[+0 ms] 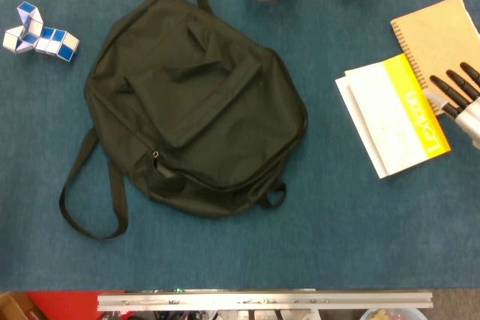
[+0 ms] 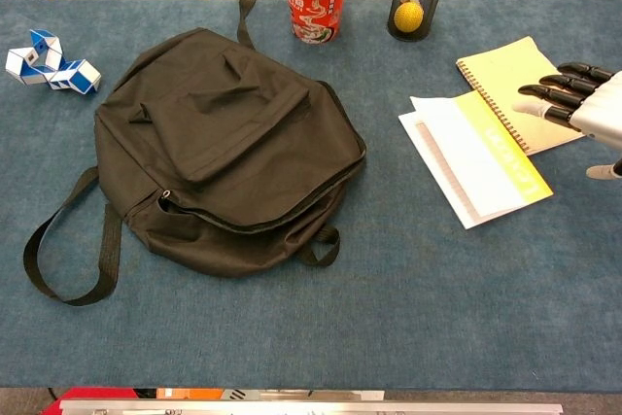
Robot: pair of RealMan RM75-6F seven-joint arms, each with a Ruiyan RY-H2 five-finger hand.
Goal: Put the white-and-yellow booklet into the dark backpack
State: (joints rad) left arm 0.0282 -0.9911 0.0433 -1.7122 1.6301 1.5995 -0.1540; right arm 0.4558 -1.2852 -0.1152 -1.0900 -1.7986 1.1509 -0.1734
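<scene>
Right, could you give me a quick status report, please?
Right hand open, holding nothing, over the spiral notebook; left hand not in view. Booklet flat on table, untouched. Backpack lying flat.

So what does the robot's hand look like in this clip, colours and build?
Only the right hand shows, at the frame edge: a glossy silver-white shell with slender black fingers, only the index finger and thumb ending in pale tips. No cables, markings or sleeve are visible; the arm is out of frame.

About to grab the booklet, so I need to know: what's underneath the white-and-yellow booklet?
The white-and-yellow booklet lies on the blue table mat, its far corner overlapping the spiral notebook. Another white sheet's edge shows under its left side. What lies beneath its middle is covered.
</scene>
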